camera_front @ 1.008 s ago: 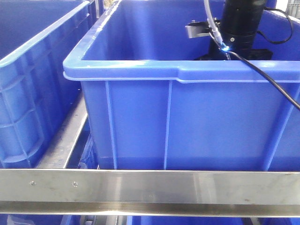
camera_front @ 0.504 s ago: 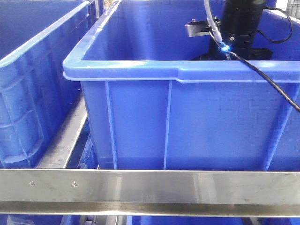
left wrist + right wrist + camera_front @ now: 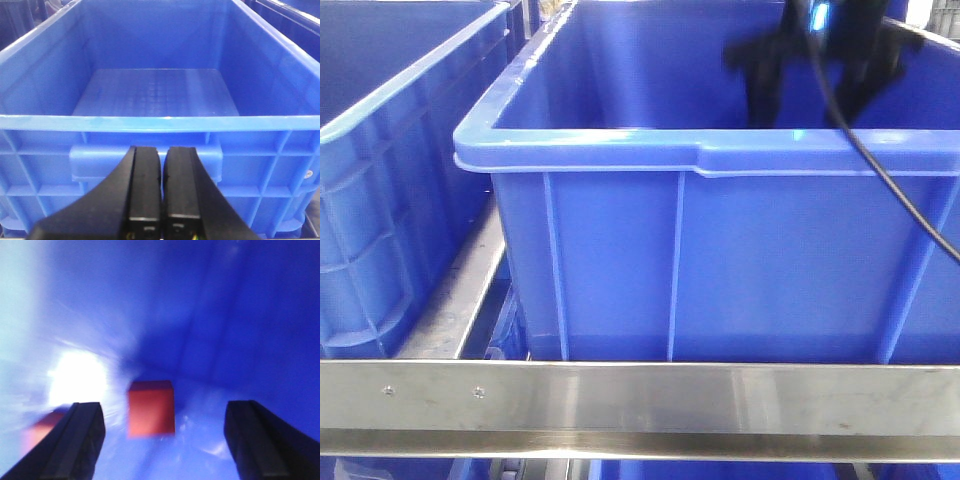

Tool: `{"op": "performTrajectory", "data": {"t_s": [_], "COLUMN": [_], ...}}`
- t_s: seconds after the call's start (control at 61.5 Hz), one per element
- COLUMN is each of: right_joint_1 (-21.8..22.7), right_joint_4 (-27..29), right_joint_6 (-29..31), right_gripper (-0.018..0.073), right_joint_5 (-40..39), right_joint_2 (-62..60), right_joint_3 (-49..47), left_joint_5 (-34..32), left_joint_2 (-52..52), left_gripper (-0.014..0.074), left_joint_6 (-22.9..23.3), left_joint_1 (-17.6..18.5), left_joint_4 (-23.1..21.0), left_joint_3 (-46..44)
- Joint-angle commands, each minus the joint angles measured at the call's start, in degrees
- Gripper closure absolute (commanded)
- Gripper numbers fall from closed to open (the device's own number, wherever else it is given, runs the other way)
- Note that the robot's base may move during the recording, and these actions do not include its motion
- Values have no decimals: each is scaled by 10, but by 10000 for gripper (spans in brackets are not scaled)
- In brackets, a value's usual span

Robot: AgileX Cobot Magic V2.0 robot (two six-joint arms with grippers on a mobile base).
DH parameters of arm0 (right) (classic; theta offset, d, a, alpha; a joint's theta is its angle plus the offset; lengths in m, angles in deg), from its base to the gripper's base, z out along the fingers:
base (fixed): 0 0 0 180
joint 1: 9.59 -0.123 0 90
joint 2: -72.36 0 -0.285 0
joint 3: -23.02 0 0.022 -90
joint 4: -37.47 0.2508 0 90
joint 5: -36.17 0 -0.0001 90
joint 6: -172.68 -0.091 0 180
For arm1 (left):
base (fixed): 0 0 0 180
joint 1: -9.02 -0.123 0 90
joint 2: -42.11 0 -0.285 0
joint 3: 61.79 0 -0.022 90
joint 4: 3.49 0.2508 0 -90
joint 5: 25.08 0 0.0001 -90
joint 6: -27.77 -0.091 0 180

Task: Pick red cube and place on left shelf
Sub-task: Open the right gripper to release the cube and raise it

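In the right wrist view a red cube [image 3: 151, 407] lies on the blue bin's floor, ahead of my right gripper [image 3: 164, 412] and between its two fingers. The gripper is open and does not touch the cube. A second red block [image 3: 36, 434] shows at the left, partly hidden behind the left finger [image 3: 80, 440]. The view is blurred. In the front view the right gripper [image 3: 815, 70] is a dark blur over the middle bin [image 3: 720, 150]. My left gripper [image 3: 163, 150] is shut and empty, in front of an empty blue bin [image 3: 150, 122].
A second blue bin [image 3: 380, 130] stands at the left of the middle bin, with a narrow gap between them. A steel rail [image 3: 640, 400] crosses the front. A black cable [image 3: 900, 190] hangs from the right arm over the bin's rim.
The right arm has risen inside the middle bin and is now blurred with motion; its fingers show above the rim. The bins have not moved.
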Motion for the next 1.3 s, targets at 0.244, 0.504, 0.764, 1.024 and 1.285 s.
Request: {"op": "performTrajectory", "data": {"t_s": [0.244, 0.504, 0.764, 1.024, 1.285], "right_joint_1": [-35, -35, -35, -35, -35], "right_joint_4": [-11, -10, -10, -10, -10], "right_joint_6": [6, 6, 7, 7, 7], "right_gripper": [309, 462, 514, 514, 514], "right_joint_5": [-97, -182, -266, -324, -396], "right_joint_2": [-183, -338, -497, -636, -720], "right_joint_3": [112, 240, 373, 476, 532], "left_joint_5": [-49, -49, -49, -49, -49], "left_joint_2": [-9, -9, -9, -9, -9], "left_gripper": [495, 495, 495, 495, 495], "left_joint_6": [0, 0, 0, 0, 0], "left_joint_1": [-2, -2, -2, -2, -2], "left_joint_4": [-3, -3, -3, -3, -3], "left_joint_3": [13, 13, 13, 13, 13]}}
